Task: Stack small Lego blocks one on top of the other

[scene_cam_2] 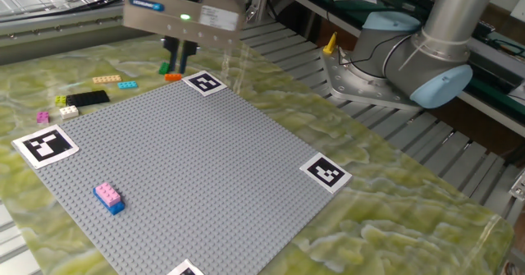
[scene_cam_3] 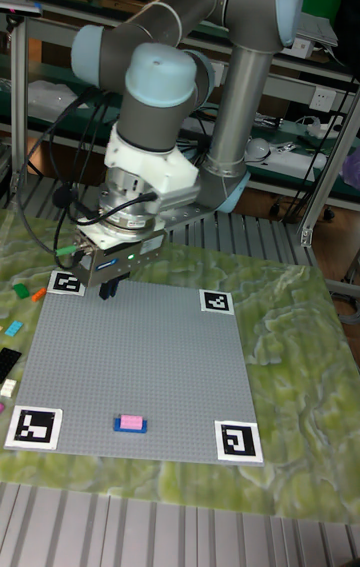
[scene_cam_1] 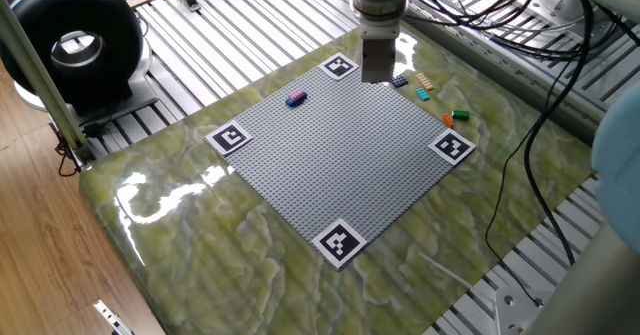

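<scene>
While the gripper (scene_cam_2: 180, 65) hangs at upper left, fingers nearly together and empty, the green block (scene_cam_2: 164, 67) sits just left. Orange block (scene_cam_2: 172, 77) lies just below.

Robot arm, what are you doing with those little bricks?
The arm holds nothing. Its end effector hangs above the far edge of the grey baseplate, near the loose Lego bricks scattered beside it. A pink brick on a blue one already sits stacked on the baseplate. The fingers are almost shut.
</scene>
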`<state>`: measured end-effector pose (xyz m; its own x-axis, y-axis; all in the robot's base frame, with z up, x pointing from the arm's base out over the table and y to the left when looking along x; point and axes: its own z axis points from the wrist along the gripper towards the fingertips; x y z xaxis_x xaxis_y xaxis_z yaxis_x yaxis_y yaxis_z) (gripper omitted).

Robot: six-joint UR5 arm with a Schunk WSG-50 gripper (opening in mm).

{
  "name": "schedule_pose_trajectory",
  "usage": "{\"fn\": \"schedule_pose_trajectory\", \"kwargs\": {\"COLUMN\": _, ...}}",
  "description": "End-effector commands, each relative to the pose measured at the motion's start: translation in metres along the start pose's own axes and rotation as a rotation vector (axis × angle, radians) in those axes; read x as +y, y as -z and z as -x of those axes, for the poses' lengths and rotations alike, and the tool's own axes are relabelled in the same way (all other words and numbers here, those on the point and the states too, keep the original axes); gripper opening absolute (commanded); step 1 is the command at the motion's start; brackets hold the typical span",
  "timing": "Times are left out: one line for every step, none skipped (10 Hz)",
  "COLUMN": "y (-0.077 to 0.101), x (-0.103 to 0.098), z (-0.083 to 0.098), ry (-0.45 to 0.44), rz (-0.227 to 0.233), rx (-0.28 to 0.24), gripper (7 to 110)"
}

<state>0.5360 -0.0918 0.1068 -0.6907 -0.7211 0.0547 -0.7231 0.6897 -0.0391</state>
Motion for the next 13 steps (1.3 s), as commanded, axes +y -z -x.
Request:
{"fn": "schedule_pose_trajectory", "kwargs": {"y": -0.005, "x": 0.002, "z": 0.000, "ry": -0.051, "rz": 0.044, "rx": -0.029, "gripper": 7}}
{"fn": "schedule_pose_trajectory", "kwargs": {"y": -0.005, "x": 0.003, "z": 0.004, "ry": -0.078, "rz": 0.050, "rx": -0.044, "gripper": 7}}
{"fn": "schedule_pose_trajectory", "kwargs": {"y": -0.004, "x": 0.013, "z": 0.012, "ry": -0.103, "rz": 0.093, "rx": -0.075, "gripper": 7}}
{"fn": "schedule_pose_trajectory", "kwargs": {"y": -0.003, "x": 0.020, "z": 0.012, "ry": -0.108, "rz": 0.120, "rx": -0.075, "gripper": 7}}
{"fn": "schedule_pose_trajectory", "kwargs": {"y": -0.003, "x": 0.024, "z": 0.007, "ry": -0.088, "rz": 0.133, "rx": -0.055, "gripper": 7}}
{"fn": "schedule_pose_trajectory", "kwargs": {"y": -0.004, "x": 0.022, "z": 0.000, "ry": -0.081, "rz": 0.122, "rx": -0.027, "gripper": 7}}
{"fn": "schedule_pose_trajectory", "kwargs": {"y": -0.004, "x": 0.019, "z": -0.012, "ry": -0.065, "rz": 0.112, "rx": 0.019, "gripper": 7}}
{"fn": "schedule_pose_trajectory", "kwargs": {"y": -0.006, "x": 0.015, "z": -0.020, "ry": -0.031, "rz": 0.093, "rx": 0.037, "gripper": 7}}
{"fn": "schedule_pose_trajectory", "kwargs": {"y": -0.017, "x": 0.017, "z": -0.036, "ry": 0.058, "rz": 0.099, "rx": 0.017, "gripper": 7}}
{"fn": "schedule_pose_trajectory", "kwargs": {"y": -0.026, "x": 0.023, "z": -0.050, "ry": 0.100, "rz": 0.124, "rx": -0.001, "gripper": 7}}
{"fn": "schedule_pose_trajectory", "kwargs": {"y": -0.034, "x": 0.018, "z": -0.061, "ry": 0.102, "rz": 0.111, "rx": -0.015, "gripper": 7}}
{"fn": "schedule_pose_trajectory", "kwargs": {"y": -0.040, "x": 0.014, "z": -0.066, "ry": 0.094, "rz": 0.098, "rx": -0.032, "gripper": 7}}
{"fn": "schedule_pose_trajectory", "kwargs": {"y": -0.043, "x": 0.013, "z": -0.070, "ry": 0.078, "rz": 0.089, "rx": -0.046, "gripper": 7}}
